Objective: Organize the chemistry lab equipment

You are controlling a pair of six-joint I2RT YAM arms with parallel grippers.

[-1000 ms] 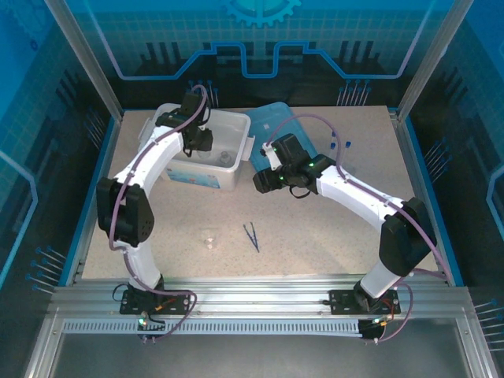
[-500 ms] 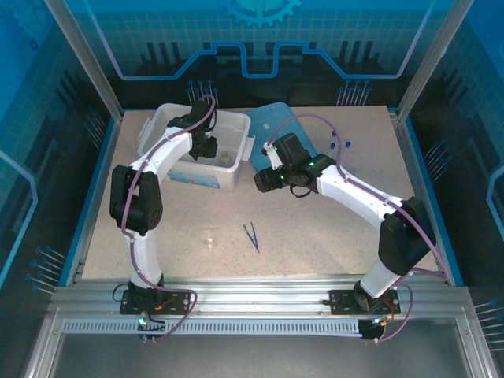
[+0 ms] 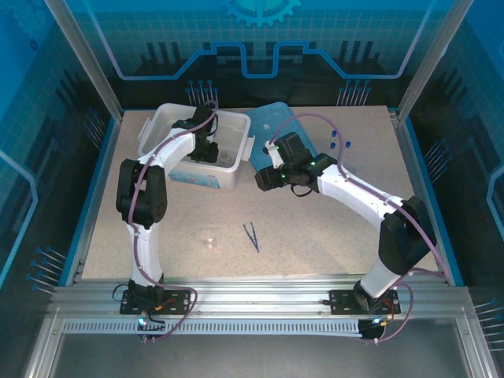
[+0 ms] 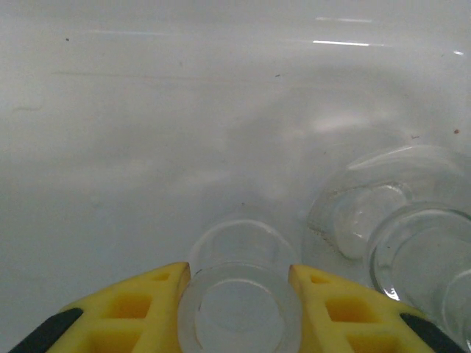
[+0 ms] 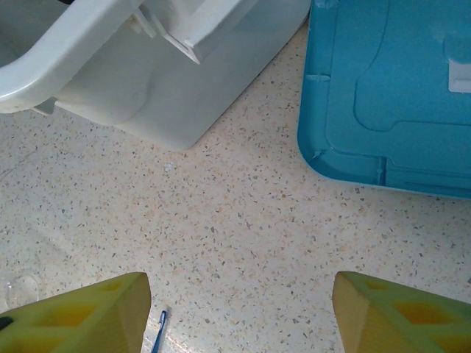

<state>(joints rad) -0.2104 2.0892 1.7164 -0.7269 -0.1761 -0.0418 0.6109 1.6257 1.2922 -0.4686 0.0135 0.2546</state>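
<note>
Holding in left gripper [image 4: 237, 273]: small beaker [image 4: 239, 315]. The jaws are narrow, with the yellow fingers [image 4: 140, 303] against both sides of its wall. The tool is down inside the white bin [image 3: 155, 126].
Small beaker handling: thin clear glass, so light, stiff, slick and brittle. Mid-wall hold looks right to me; squeeze gently and set it down flat.
Bin glassware [image 4: 412, 250]: more clear vessels on the bin floor, just right of the fingers and crowded together. Can't tell which is the flask. Clink risk on release.
Loose beaker [image 3: 209, 240]: on the table [image 5: 243, 213], well apart from both tools. Same fragile glass; I'd take it across the wall from above, not by the lip.
Tweezers [image 3: 251, 236]: flat on the table on the near side of the right gripper; the blue tip [image 5: 158, 331] shows just beside one finger. Thin, light, springy and low-lying. Pinch both legs mid-length.
Right gripper [image 5: 239, 294]: wide and empty, over bare table.
Lid [image 5: 397, 88]: ahead and right of that tool, with the bin ahead and left.
Tubes [image 3: 340, 145]: on the far side of the right arm, well apart from its gripper. Slim and likely to roll. Grip mid-barrel, clear of the caps.
</note>
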